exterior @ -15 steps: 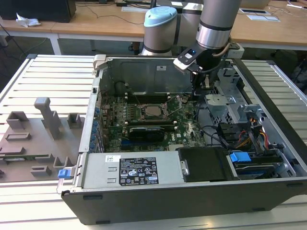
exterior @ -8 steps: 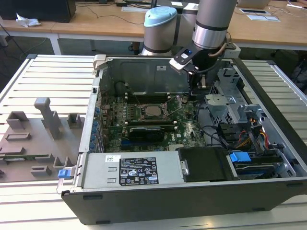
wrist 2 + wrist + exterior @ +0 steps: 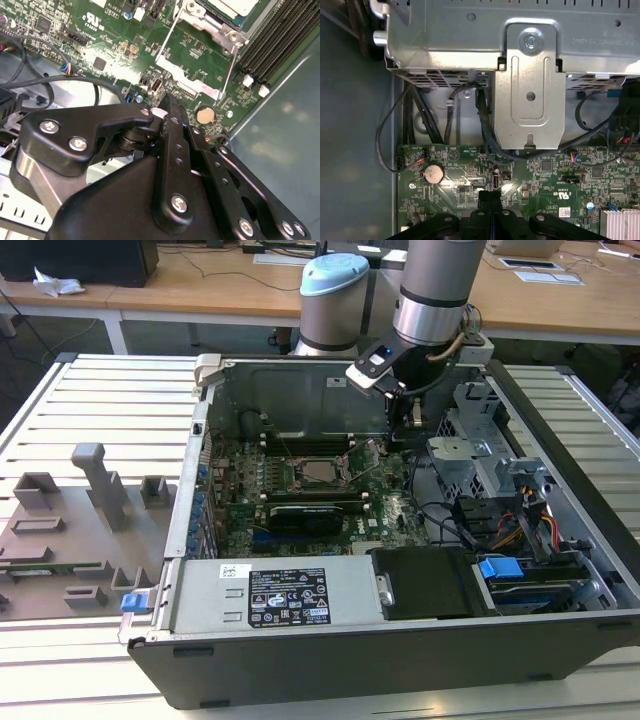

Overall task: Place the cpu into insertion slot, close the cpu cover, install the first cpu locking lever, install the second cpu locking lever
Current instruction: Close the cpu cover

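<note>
An open case (image 3: 300,390) stands on a slatted tabletop (image 3: 100,390). The cpu (image 3: 320,472) lies in the slot (image 3: 346,476) at frame centre; the fingers (image 3: 415,413), pressed together and empty, hang to the exterior view's right of it.

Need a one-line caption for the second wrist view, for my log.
Shut gripper hovers over the green motherboard near the coin cell; the cpu sits in the insertion slot.

a slatted, light metal table (image 3: 110,400) is seen in the exterior view. an open computer case (image 3: 400,665) is laid flat on it, towards the exterior view's right. a grey plate (image 3: 50,550) with raised grey blocks is set just beside the case, at the exterior view's left.
</note>
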Tool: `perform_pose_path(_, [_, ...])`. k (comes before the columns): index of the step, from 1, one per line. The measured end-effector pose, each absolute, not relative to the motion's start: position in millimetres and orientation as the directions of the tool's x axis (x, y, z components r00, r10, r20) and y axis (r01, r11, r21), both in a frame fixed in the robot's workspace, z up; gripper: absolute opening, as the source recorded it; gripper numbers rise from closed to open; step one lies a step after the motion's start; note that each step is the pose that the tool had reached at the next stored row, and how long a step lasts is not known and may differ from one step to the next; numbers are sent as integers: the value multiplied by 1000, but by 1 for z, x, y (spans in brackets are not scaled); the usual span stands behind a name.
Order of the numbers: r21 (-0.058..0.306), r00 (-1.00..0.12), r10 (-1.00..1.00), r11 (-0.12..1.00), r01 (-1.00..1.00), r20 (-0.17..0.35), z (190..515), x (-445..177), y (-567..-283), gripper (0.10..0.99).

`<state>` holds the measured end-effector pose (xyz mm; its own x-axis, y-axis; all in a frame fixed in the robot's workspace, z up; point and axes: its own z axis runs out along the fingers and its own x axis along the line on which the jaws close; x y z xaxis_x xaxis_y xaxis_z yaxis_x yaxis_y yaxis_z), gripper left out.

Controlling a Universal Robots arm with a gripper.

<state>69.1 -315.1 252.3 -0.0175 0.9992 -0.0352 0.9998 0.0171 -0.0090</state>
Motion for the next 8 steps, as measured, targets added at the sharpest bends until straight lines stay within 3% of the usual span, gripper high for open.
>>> perform_pose_path(8, [-9, -17, 999, 17, 1000, -35, 245, 59, -315, 106])
